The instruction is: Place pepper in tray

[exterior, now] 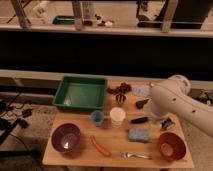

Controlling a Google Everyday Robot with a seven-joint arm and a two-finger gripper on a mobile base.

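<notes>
The pepper (100,146), slim and orange-red, lies on the wooden table (80,156) near its front edge, between the purple bowl (66,137) and a blue sponge (138,135). The green tray (80,93) sits at the table's back left with nothing in it. My white arm (175,102) reaches in from the right. Its pale gripper (166,123) hangs open over the table's right side, just behind the orange bowl (171,144). It is far to the right of the pepper and holds nothing.
A blue cup (97,118) and a white cup (117,116) stand mid-table. A fork (135,155) lies at the front. Dark objects (140,120) and small items (120,91) sit toward the back right. A dark counter runs behind the table.
</notes>
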